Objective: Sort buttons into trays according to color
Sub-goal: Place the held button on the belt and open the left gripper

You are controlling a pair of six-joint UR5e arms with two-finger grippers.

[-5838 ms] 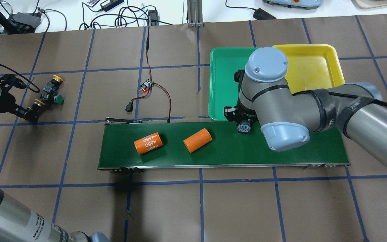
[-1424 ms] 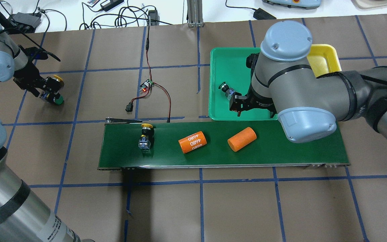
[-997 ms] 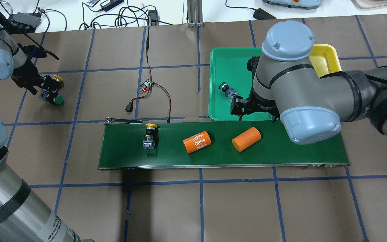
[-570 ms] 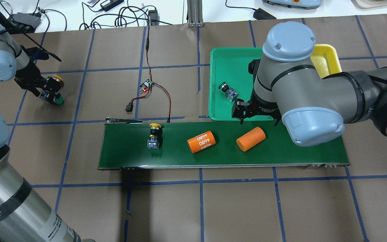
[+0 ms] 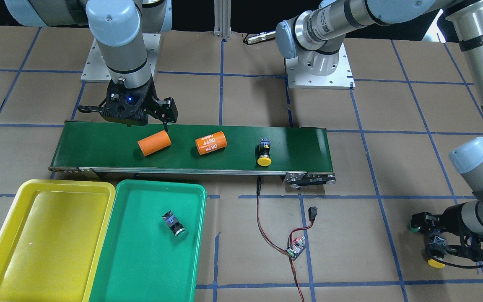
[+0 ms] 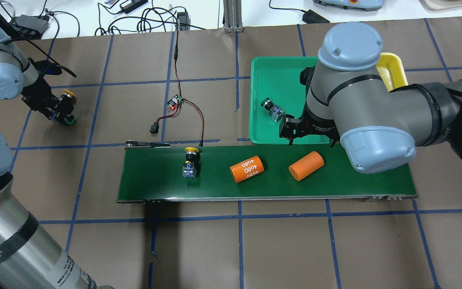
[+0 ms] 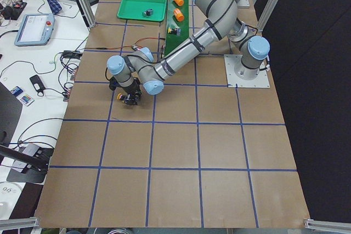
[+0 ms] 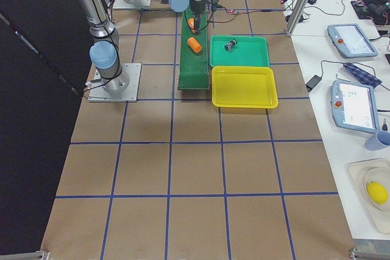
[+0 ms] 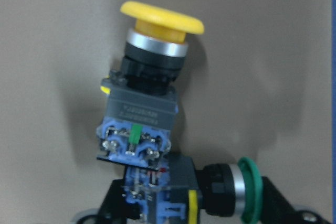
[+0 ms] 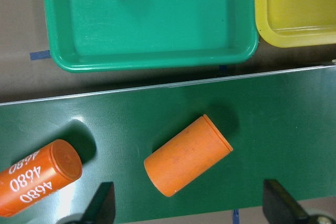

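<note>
A green button [image 6: 273,109] lies on its side in the green tray [image 6: 267,72], also in the front view [image 5: 173,224]. A yellow button [image 6: 191,160] rides the conveyor near its left end. Another yellow button [image 6: 69,94] and a green button [image 6: 69,120] lie together on the paper at far left. My left gripper [image 6: 56,110] is open, low over them, its fingers [image 9: 113,203] straddling the green button [image 9: 231,192]. My right gripper [image 6: 309,138] is open and empty over the belt's far edge, above a plain orange cylinder [image 10: 186,156]. The yellow tray [image 5: 36,251] holds nothing.
The dark-green conveyor [image 6: 155,180] also carries an orange cylinder marked 4680 [image 6: 247,168] and a plain one [image 6: 306,165]. A small circuit board with red and black wires [image 6: 175,102] lies behind the belt. My right arm covers much of both trays in the overhead view.
The belt carried the yellow button and both cylinders rightward. My right gripper opened and rose by the green tray, leaving the green button there. My left gripper shifted slightly over its two buttons.
</note>
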